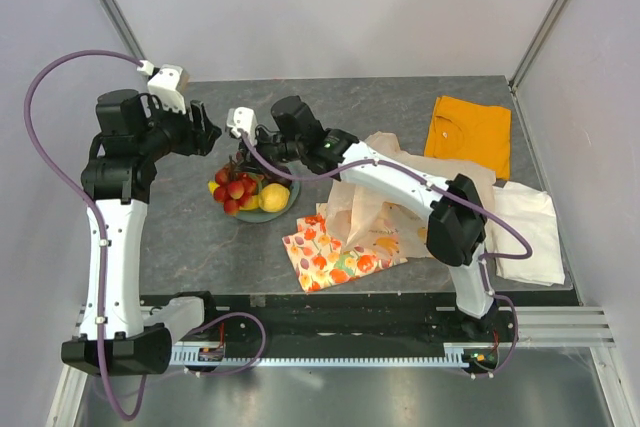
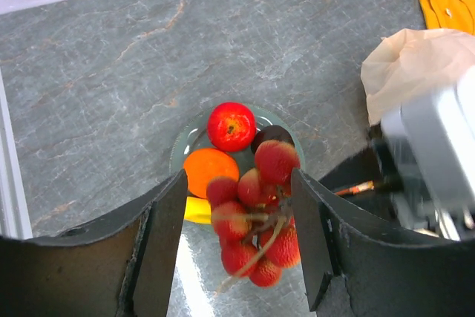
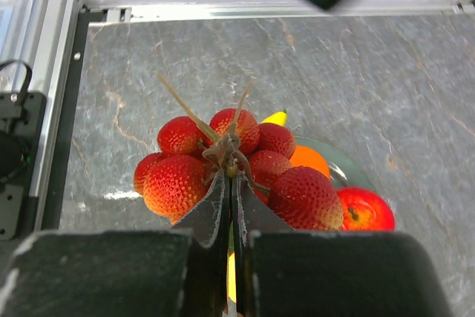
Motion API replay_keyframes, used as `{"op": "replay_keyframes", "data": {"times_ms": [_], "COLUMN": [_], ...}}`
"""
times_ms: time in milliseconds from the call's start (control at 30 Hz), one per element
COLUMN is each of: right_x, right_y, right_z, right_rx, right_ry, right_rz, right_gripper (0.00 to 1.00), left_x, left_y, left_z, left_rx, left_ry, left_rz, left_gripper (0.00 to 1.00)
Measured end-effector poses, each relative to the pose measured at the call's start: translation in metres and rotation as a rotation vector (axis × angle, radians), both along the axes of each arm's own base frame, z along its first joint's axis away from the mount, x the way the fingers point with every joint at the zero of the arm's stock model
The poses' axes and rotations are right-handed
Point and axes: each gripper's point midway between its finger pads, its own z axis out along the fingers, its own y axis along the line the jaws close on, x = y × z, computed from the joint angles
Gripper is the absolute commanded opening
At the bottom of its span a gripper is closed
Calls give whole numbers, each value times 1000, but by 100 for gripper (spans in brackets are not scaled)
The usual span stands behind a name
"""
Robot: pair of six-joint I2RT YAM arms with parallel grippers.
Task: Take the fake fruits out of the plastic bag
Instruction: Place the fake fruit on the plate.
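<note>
The greenish plate [image 2: 180, 146] holds a red apple [image 2: 231, 126], an orange [image 2: 210, 171], a banana [image 2: 197, 211] and a dark purple round fruit; only the top view shows the lemon [image 1: 274, 197] there too. Above the plate the right gripper [image 3: 228, 183] pinches the red grape bunch [image 3: 223, 161] by its stem. The left gripper [image 1: 205, 129] hangs left of the plate, jaws wide and empty. The plastic bag [image 1: 360, 212] lies right of the plate, contents hidden
</note>
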Motion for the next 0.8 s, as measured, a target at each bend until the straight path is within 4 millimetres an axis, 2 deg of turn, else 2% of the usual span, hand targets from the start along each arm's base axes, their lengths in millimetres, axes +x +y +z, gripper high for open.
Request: {"op": "replay_keyframes", "data": {"times_ms": [167, 333, 600, 800], "right_x": [-13, -12, 4, 34], "right_y": [4, 8, 16, 31], "right_z": [-13, -26, -27, -23], "right_rx": [-39, -71, -46, 29], "right_ry": [-68, -124, -174, -222], "right_rz": [61, 80, 31, -90], "right_gripper": [0, 0, 0, 0], "left_x": [-1, 0, 2, 5], "left_y": [-1, 0, 0, 1], "left_z": [-2, -2, -4, -9], "left_rx": [-10, -12, -13, -14], "left_ry": [7, 9, 16, 30], "left_rz": [-7, -5, -3, -1], "left_gripper": [65, 65, 65, 65]}}
